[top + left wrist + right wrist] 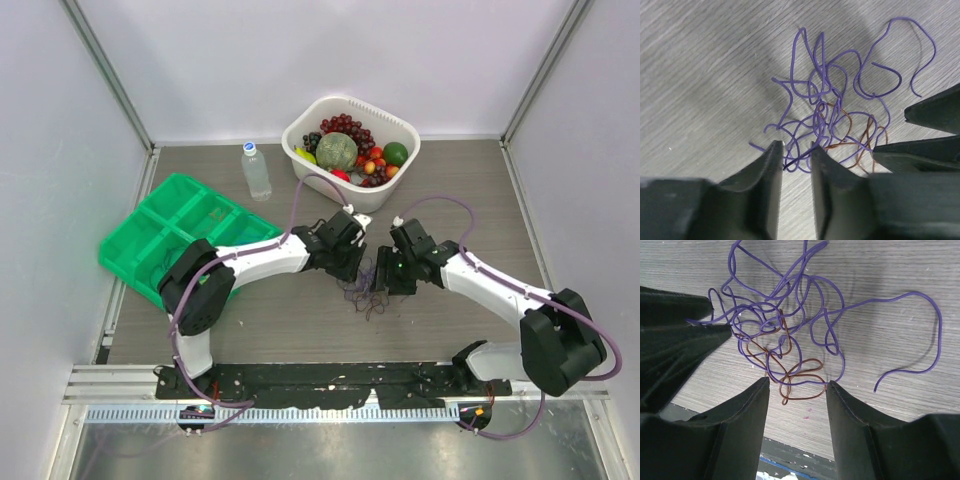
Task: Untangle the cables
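Note:
The cables [366, 292] lie as a small tangle on the wooden table between my two grippers. In the left wrist view the tangle [820, 120] is mostly purple loops with a dark brown wire [842, 144] woven through it. No yellow or blue wire shows. My left gripper [797, 146] is slightly open, its tips at the tangle's near edge with a purple strand running between them. My right gripper [797, 382] is half open, its tips either side of a brown loop [803, 398]. From above, the left gripper [352, 268] and the right gripper [390, 280] face each other over the tangle.
A white basket [345, 100] of fruit stands at the back. A clear water bottle [256, 170] stands left of it. A green divided tray [170, 235] lies at the left, under the left arm. A black mounting rail [330, 378] runs along the near edge.

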Robot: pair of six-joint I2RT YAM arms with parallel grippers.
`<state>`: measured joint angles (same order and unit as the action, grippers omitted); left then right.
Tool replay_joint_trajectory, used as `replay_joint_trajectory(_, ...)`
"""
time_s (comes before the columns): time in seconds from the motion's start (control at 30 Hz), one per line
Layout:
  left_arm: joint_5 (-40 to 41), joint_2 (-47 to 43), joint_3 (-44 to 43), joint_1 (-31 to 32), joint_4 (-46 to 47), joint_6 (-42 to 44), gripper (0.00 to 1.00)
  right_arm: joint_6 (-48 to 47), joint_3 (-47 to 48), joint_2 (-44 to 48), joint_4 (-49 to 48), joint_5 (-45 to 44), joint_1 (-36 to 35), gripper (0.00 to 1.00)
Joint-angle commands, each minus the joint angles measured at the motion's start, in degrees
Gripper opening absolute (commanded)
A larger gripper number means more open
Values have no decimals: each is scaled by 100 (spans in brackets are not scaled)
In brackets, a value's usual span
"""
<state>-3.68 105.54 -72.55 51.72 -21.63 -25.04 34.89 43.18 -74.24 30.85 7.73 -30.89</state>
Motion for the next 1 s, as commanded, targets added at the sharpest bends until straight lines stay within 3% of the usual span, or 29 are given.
replay_joint_trajectory(0.0,-62,160,-303,-4,98,183,17,35,156,-108,-255,141,13,54)
replay_joint_trajectory(0.07,-106,178,-469,4,-121,227,0,17,156,-117,-281,220,22,54)
replay_joint_trajectory(0.27,-114,-392,-725,-4,-903,-237,0,52,24,41,-641,651,13,61)
replay_joint_trajectory(0.43,-1563,-657,-892,-75,-1721,-1309,0,35,68,304,-870,853,13,69)
replay_joint_trajectory(0.67,-1873,-1728,-111,-75,-827,-2365,0,175,-90,787,-1546,1266,13,70)
replay_joint_trajectory(0.97,-1961,-2318,-22,-92,-817,-2436,0,255,-213,1640,-1960,1521,5,71)
